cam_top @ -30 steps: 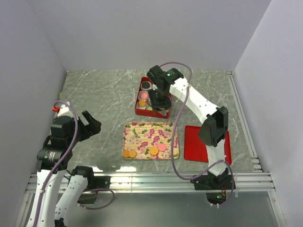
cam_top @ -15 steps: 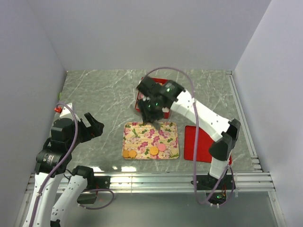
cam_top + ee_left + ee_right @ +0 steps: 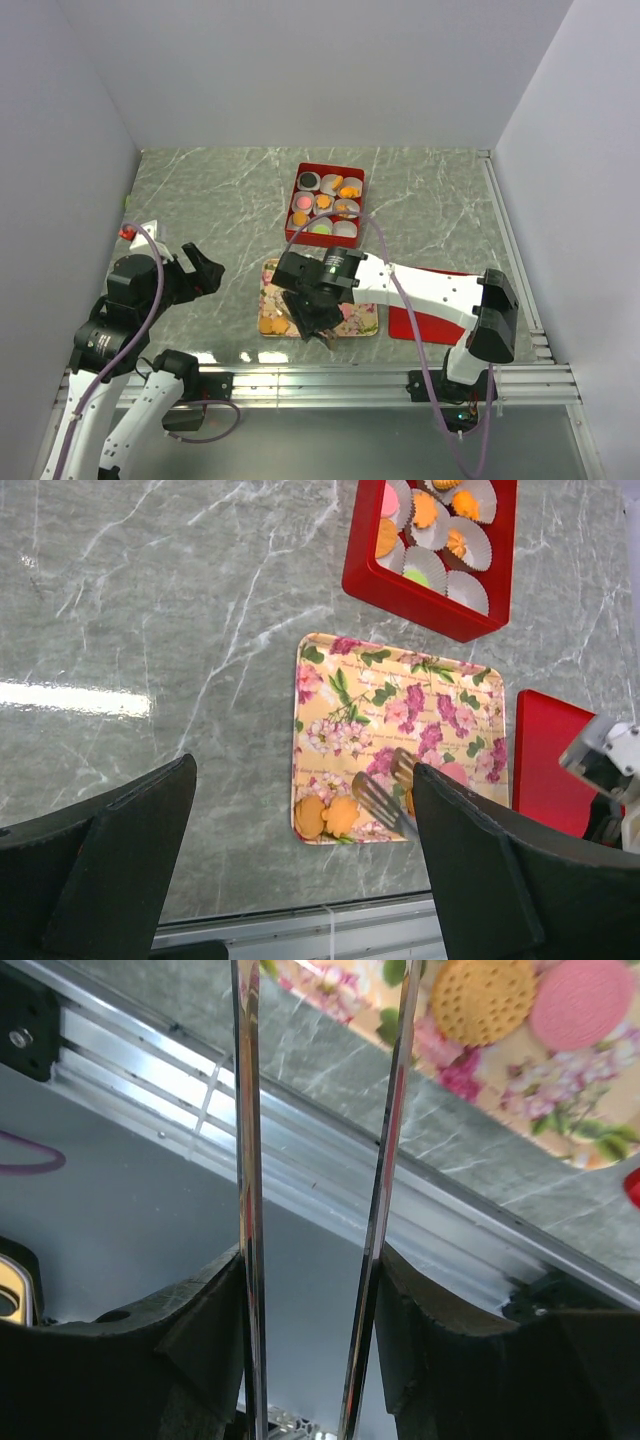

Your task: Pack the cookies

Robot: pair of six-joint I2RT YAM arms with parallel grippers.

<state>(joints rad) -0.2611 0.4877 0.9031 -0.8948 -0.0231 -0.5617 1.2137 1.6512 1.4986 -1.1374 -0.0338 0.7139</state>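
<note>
Golden cookie beside tongs in right fingers.

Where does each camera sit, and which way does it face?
Top external: above and behind the arms, facing down on the table; both arms show, left tool open, right tool over the floral tray.
Left wrist: high on the left arm, facing down at the tray and red box; its fingers frame the bottom.
Right wrist: low at the tray's near edge, facing the metal rail; its fingers grip tongs.
Shared: top and left wrist both show tray and box.
</note>
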